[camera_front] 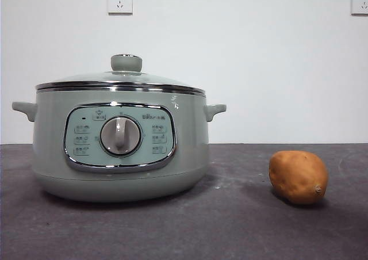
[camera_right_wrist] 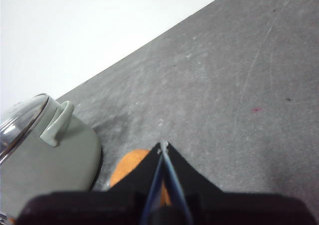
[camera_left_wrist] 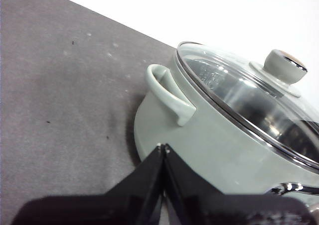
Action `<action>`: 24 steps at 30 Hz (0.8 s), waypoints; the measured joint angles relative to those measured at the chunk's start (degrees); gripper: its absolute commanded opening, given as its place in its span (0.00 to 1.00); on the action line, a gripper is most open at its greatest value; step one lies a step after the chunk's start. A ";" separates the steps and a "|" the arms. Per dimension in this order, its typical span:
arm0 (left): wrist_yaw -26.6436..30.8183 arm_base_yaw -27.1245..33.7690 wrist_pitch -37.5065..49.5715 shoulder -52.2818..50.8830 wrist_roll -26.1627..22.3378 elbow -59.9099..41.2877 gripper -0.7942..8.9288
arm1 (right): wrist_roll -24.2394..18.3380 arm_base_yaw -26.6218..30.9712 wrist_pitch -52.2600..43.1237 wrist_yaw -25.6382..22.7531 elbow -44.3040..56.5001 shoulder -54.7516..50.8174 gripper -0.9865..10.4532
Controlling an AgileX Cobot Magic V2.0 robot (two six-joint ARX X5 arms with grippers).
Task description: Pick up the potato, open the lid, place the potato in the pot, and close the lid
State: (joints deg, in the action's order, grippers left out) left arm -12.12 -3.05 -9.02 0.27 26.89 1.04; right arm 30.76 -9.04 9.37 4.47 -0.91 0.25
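Nothing's done so far: the potato (camera_front: 298,176) sits on the dark table (camera_front: 230,225), well apart from the pot (camera_front: 119,139), glass lid (camera_front: 121,77) on. Left gripper (camera_left_wrist: 163,147) and right gripper (camera_right_wrist: 163,145) both pinched closed, empty, all 4 steps left.

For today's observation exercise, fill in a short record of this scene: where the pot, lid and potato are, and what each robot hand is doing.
pot: stands on the dark table, panel and dial facing the front camera
lid: closed on the pot, knob on top
potato: lies on the table beside the pot, apart from it
left hand: shut, empty, close to the pot's side handle
right hand: shut, empty, short of the potato
task progress: nothing picked up yet
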 measured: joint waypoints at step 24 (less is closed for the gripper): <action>-3.48 0.00 -10.78 18.23 -13.66 24.48 0.07 | -14.60 0.00 14.43 0.68 -32.24 28.96 0.08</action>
State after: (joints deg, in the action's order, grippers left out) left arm -15.59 -3.05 -19.79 18.50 13.23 25.52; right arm 16.16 -9.04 23.79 5.15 -33.15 29.21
